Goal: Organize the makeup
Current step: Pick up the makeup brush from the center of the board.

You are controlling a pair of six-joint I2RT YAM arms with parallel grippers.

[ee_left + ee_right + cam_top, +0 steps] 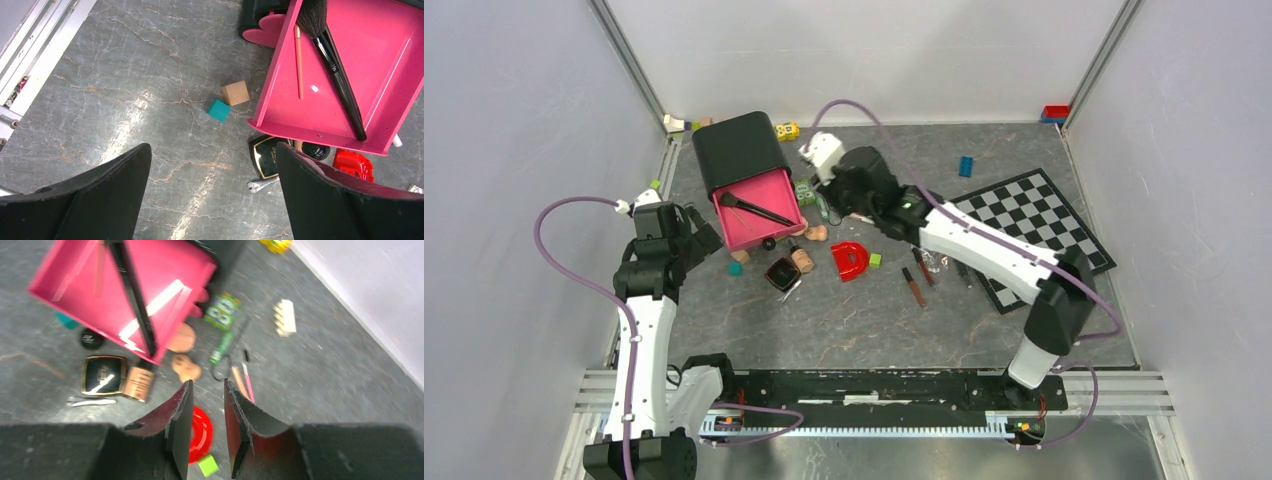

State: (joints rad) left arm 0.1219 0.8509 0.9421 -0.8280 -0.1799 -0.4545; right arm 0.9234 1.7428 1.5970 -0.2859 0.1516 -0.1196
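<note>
Pink drawer (pixel 754 231) sits open as the drop spot — makeup brush (pixel 757 210) already in; right hand (pixel 207 390) part-released, empty, by peach sponge (pixel 186 369) — left hand (pixel 214 150) released wide.

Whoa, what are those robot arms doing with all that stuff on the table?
They are tidying makeup into a pink tray. A black brush and a pink pencil already lie in it. The right claw hangs near the tray, a little open, with nothing in it. The left claw is wide open and empty beside the tray. A black compact, a small bottle, a peach sponge and dark red tubes wait on the table.
</note>
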